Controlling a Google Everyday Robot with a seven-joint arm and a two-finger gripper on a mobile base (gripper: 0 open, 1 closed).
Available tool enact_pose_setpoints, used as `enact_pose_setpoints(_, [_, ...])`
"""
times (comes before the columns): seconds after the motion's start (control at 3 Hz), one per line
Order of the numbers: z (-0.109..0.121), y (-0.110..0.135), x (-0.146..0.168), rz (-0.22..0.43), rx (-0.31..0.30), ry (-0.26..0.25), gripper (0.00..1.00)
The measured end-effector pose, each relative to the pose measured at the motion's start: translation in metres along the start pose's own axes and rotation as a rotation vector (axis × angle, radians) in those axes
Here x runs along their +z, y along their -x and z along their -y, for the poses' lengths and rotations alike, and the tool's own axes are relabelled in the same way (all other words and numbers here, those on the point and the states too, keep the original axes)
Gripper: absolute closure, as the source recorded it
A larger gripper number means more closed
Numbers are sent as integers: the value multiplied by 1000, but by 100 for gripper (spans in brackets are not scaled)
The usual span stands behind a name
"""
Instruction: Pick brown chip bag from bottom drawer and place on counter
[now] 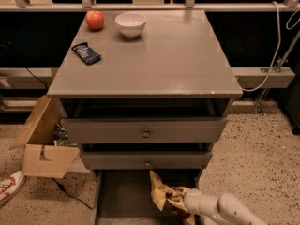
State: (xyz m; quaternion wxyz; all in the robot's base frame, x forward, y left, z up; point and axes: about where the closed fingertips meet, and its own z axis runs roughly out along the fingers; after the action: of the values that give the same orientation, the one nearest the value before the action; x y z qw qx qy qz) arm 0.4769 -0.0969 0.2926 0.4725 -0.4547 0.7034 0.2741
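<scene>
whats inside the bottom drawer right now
The brown chip bag sits at the right of the bottom drawer, the gripper against it. The drawer's rear is hidden under the middle drawer.

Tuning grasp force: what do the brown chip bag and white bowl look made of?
Brown chip bag: likely thin foil or plastic film, crinkled, at the gripper in the bottom drawer. White bowl: probably glazed ceramic, smooth sheen; could be plastic.
</scene>
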Motion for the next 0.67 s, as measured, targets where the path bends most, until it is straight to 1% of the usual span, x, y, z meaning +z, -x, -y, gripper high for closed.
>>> enact_pose_setpoints(0.33, [-20,11,-3,42,-4,80,100])
enact_pose_setpoints(0.67, [-20,11,-3,42,-3,80,100])
